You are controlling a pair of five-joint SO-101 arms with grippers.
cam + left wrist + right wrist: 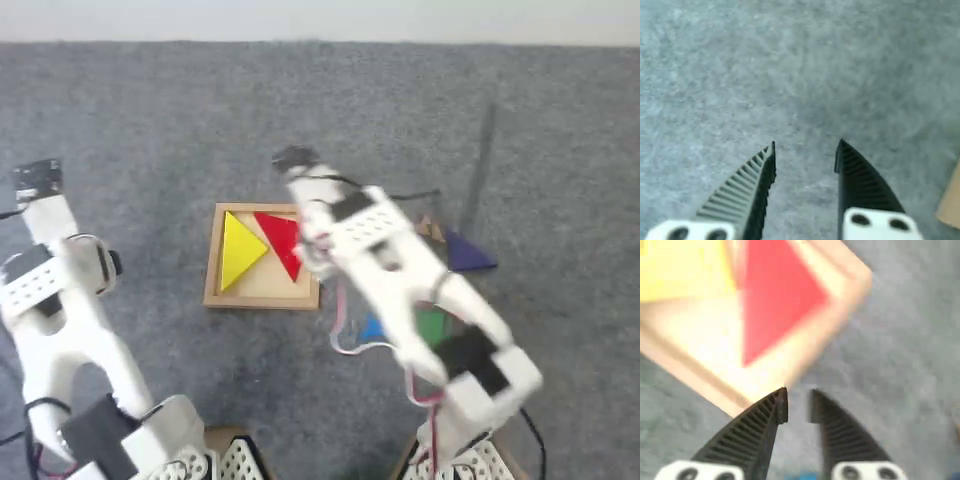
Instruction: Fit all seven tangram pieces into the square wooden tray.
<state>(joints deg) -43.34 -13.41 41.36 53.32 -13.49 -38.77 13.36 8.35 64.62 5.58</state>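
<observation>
The square wooden tray (262, 292) lies mid-table with a yellow triangle (240, 250) and a red triangle (282, 240) inside it. In the right wrist view, the tray rim (837, 315) and the red triangle (775, 295) are close in front of my right gripper (797, 395). It is open by a narrow gap with nothing in it, and its tips are at the tray's outer edge. The right arm (400, 280) stretches over the tray's right side. My left gripper (805, 147) is open and empty over bare carpet, left of the tray. A tray corner (951, 200) shows beside it.
Right of the tray, partly under the right arm, loose pieces lie on the grey carpet: a purple triangle (466, 255), a green piece (431, 322), a blue piece (372, 328) and a tan piece (431, 228). The left arm (60, 300) stands at the left edge.
</observation>
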